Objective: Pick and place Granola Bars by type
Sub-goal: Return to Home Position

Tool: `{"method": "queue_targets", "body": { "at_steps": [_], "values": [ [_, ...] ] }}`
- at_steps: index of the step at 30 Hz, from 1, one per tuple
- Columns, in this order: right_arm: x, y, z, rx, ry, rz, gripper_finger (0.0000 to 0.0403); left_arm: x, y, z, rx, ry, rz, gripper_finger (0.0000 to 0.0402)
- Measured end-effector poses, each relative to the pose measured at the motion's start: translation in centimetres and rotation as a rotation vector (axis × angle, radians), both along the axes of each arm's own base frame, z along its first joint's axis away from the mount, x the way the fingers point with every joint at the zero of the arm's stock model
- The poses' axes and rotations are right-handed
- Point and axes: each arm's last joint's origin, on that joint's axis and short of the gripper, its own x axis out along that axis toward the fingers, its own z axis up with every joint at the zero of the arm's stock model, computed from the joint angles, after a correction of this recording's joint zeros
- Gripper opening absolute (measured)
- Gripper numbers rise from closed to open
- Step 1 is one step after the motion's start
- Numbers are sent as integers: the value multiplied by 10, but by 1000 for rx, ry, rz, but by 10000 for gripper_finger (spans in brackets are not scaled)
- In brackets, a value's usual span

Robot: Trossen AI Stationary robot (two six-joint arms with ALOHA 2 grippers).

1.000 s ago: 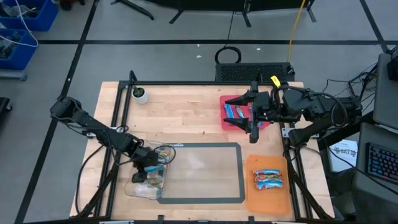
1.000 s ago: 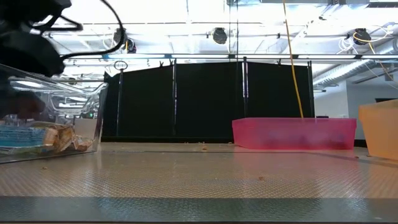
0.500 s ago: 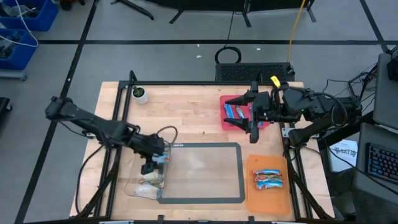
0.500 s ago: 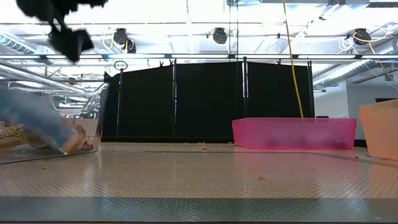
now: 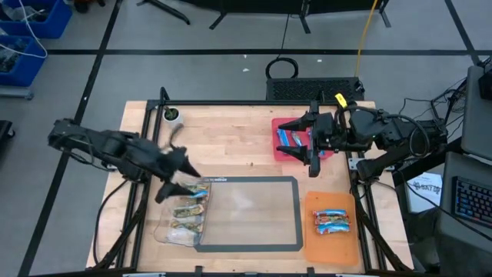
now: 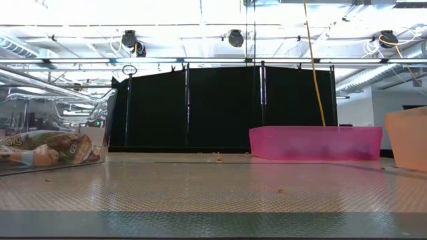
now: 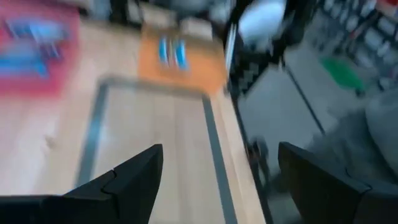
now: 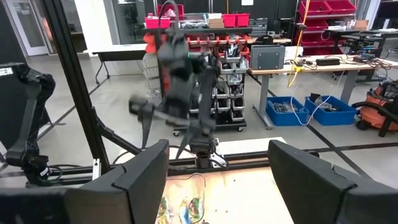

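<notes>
A small white pot (image 5: 174,118) with a plant stood near one corner of the wooden bench (image 5: 231,146); blue crates (image 5: 32,21) sat on the floor (image 5: 192,73) well beyond.

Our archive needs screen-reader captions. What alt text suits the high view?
The left end effector, open, hangs near a transparent bin of tan-green bars; the right end effector, open, sits over a pink tray of blue bars. An orange tray holds multicoloured bars.

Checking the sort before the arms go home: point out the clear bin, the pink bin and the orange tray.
clear bin (image 6: 67,110): low view, upper part of its see-through side wall.
pink bin (image 6: 313,143): low view, middle of its front wall.
orange tray (image 5: 330,246): high view, bare part of its floor.
</notes>
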Motion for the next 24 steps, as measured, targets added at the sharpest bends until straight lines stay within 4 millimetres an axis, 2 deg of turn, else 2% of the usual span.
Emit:
{"method": "queue_targets", "body": {
  "at_steps": [5,9,14,24],
  "values": [
    [0,0,0,-1,-2,0,263,-20,10,29,69,-246,79,322],
    [0,1,0,-21,1,50,263,-39,18,43,106,-375,110,317],
    [-7,4,4,-23,-13,211,263,-59,24,51,123,-452,113,313],
    [-42,-5,11,-40,2,208,263,-86,35,56,177,-527,158,322]
  ]
}}
